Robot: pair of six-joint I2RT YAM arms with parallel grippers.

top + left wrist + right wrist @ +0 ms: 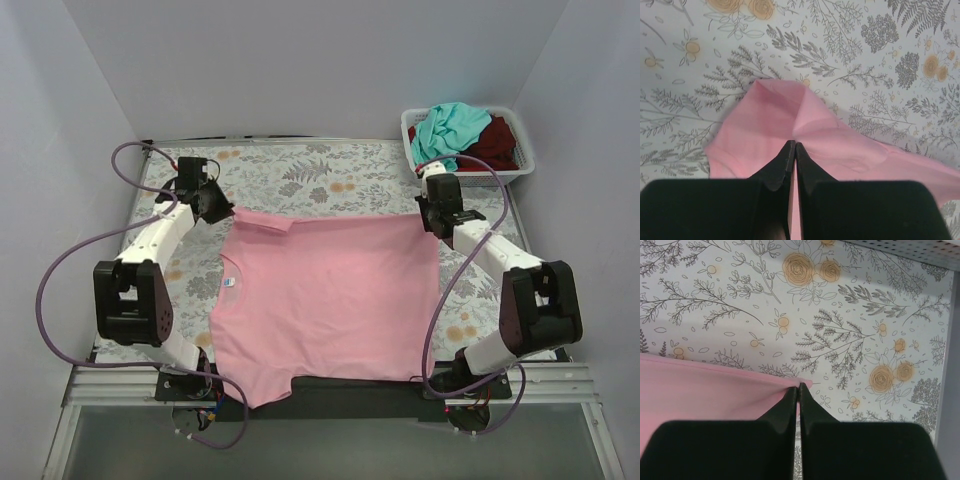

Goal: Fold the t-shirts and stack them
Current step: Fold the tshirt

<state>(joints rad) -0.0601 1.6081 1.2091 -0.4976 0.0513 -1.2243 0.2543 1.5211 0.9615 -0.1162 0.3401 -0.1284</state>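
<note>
A floral table cover (300, 170) lies under both arms, with plain pale walls around it. The pink t-shirt (330, 300) is spread out with its far edge held up above the table, filling the space between the two grippers and reaching from them back toward the arm bases. Its small neck label (228, 283) is on the left arm's side.

The left gripper (222, 212) is fully closed, its black fingertips (790, 150) pinching a rumpled pink fold at the shirt's far left corner. The right gripper (428, 215) is also fully closed, its fingertips (791, 395) nipping the shirt's straight far edge at its right corner.

Beyond the right gripper, at the far right corner of the table, a white basket (512, 172) holds a teal t-shirt (450, 125) and a dark red t-shirt (497, 140), bunched together.
</note>
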